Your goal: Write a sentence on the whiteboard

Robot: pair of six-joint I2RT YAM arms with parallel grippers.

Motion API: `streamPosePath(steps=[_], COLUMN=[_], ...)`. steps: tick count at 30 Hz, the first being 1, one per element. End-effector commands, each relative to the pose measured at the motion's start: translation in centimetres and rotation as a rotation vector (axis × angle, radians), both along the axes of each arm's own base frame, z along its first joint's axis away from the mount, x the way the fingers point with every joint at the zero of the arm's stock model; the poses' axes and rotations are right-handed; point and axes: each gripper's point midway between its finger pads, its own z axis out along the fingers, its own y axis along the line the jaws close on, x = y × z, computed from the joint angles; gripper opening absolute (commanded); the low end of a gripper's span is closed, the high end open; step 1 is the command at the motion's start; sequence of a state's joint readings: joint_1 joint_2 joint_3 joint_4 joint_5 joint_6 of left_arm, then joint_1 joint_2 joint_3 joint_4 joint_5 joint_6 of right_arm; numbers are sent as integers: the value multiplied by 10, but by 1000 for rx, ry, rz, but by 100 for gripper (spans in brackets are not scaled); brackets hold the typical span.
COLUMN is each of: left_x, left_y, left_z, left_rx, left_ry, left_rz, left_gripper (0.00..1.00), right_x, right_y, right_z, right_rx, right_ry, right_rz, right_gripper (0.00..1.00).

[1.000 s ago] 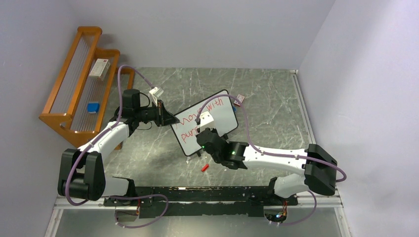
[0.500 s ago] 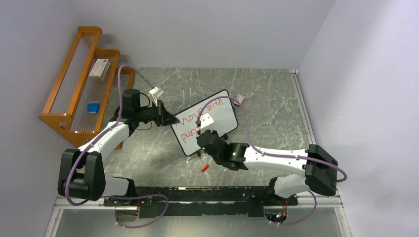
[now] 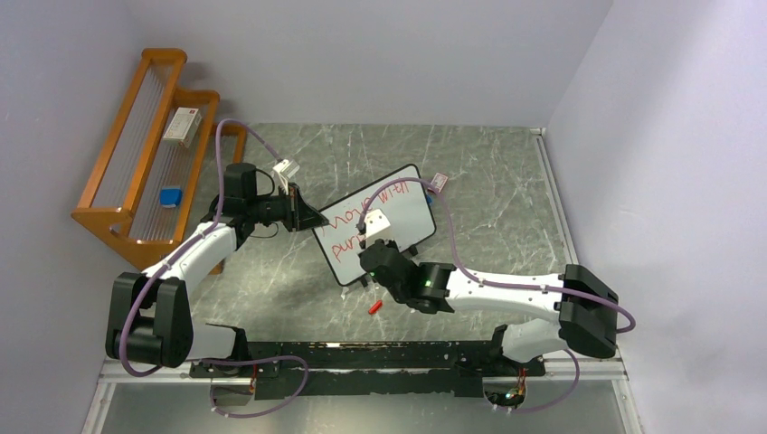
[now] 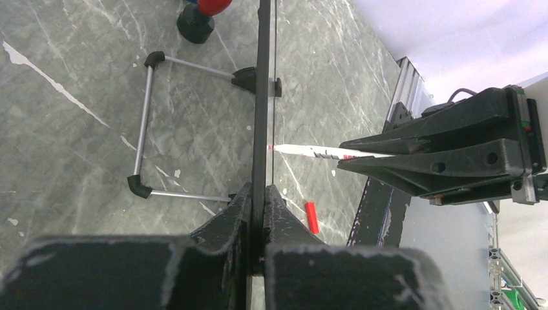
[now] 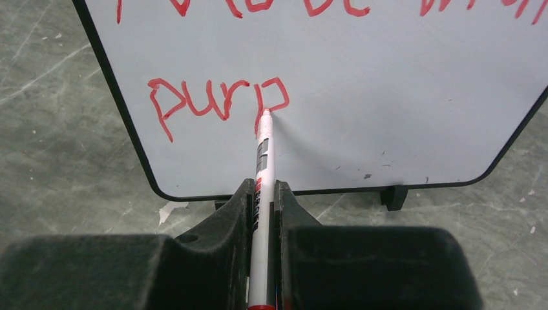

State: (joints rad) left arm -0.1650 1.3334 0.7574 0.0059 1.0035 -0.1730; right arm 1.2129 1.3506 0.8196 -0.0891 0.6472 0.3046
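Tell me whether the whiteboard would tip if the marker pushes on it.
Probably stiff: the whiteboard shows no bend where the marker presses. Propped on a thin wire stand, it looks light and tip-prone. The left gripper clamping its edge likely steadies it.

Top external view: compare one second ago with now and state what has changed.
The right claw, shut on the marker whose tip touches the whiteboard, has edged slightly downward in the top view. Nothing was grasped or released. The left claw stays clamped on the whiteboard's edge; whiteboard and red cap have not moved.
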Motion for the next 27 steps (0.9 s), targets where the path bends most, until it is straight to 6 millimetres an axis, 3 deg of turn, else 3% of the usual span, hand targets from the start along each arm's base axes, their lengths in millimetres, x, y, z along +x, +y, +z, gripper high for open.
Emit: streamPosePath(steps=[1, 13, 27], left_x=[-6, -7, -7], left_y=[6, 6, 6], left_z=[-31, -31, -32], left_rx=[74, 73, 75], left_ry=[97, 100, 103], left_rz=[32, 29, 26], left_gripper=[5, 5, 5], right_x=[8, 23, 28], right_y=[-8, -10, -4], right_z=[24, 28, 27], right_rx=[29, 32, 41], right_ry=[-54, -74, -71], right_rz=[-41, -62, -50], right_gripper=[0, 0, 0])
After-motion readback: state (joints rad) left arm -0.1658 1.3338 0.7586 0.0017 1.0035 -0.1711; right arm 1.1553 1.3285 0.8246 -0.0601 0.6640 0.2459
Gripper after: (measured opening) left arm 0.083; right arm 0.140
